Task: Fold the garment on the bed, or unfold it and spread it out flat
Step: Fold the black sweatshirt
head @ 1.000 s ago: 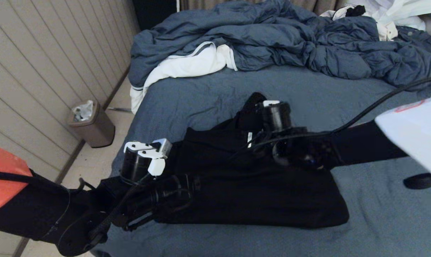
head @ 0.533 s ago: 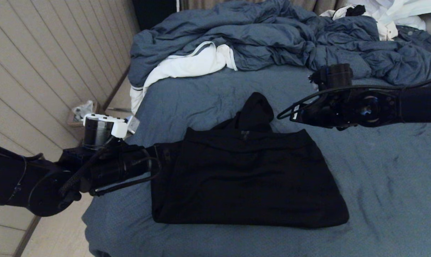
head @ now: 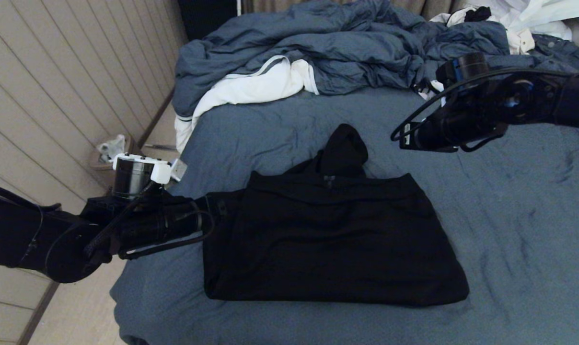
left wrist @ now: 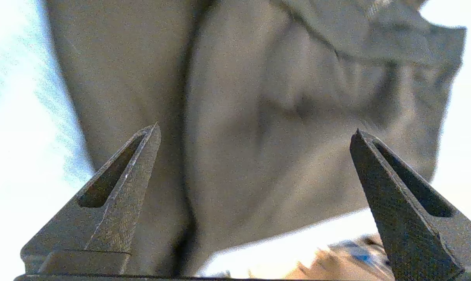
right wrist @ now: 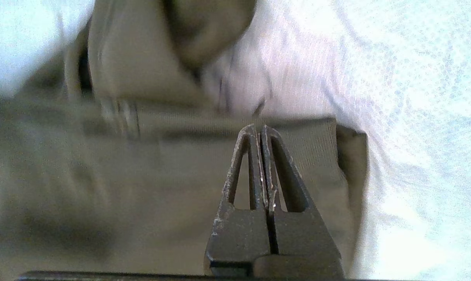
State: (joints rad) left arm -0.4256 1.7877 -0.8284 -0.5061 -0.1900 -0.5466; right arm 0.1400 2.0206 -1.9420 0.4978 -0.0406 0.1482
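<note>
Bed fills most of the head view, and my black hoodie lies folded into a block at centre, hood poking toward the top. Duvet sits bunched along the upper edge; I judge a wide swing of my right arm could snag it. My left gripper, at the hoodie's left edge, has its fingers spread wide and holds nothing; dipping lower, it could catch the fold and drag it open. My right gripper, upper right, is pinched together and empty, clear of the cloth.
</note>
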